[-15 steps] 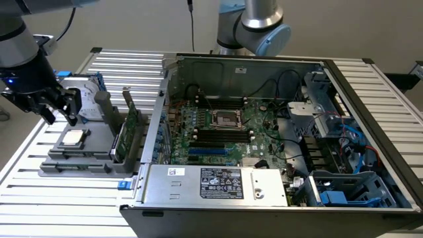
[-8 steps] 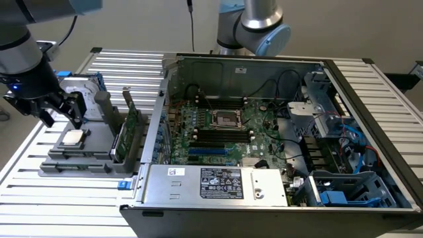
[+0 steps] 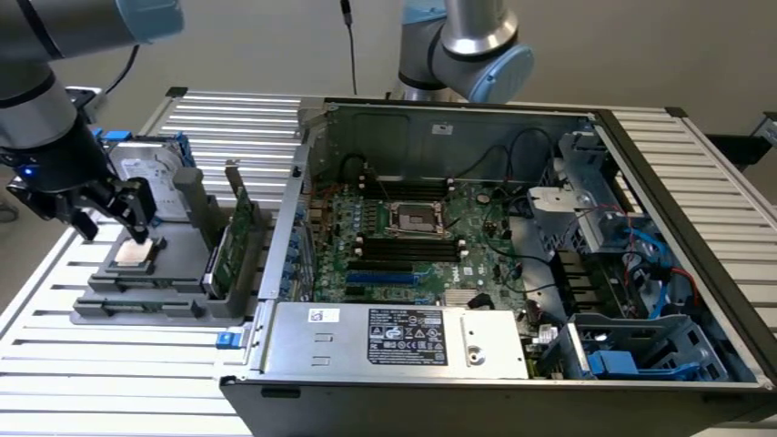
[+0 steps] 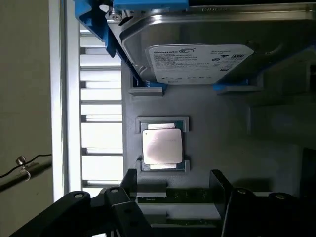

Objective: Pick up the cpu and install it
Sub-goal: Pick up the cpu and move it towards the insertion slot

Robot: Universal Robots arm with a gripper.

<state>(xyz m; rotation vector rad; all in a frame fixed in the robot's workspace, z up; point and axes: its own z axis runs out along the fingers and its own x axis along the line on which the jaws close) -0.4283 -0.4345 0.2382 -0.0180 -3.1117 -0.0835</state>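
The cpu (image 3: 135, 254) (image 4: 162, 146), a small flat silver square chip, lies in a recess of the grey holder tray (image 3: 146, 305) (image 4: 217, 143) on the exterior view's left. My gripper (image 3: 116, 226) (image 4: 173, 183) hangs just above it, open, with its dark fingers (image 3: 141, 215) spread and nothing between them. It does not touch the chip. The dark square socket frame (image 3: 410, 217) sits in the middle of the green motherboard inside the open computer case (image 3: 401, 360).
A silver hard drive in a blue bracket (image 3: 148, 171) (image 4: 197, 54) stands at the tray's back. Upright green cards (image 3: 233, 244) stand in the tray between the cpu and the case wall. A second arm (image 3: 468, 45) rises behind the case. Everything rests on a slatted metal table (image 3: 109, 373).
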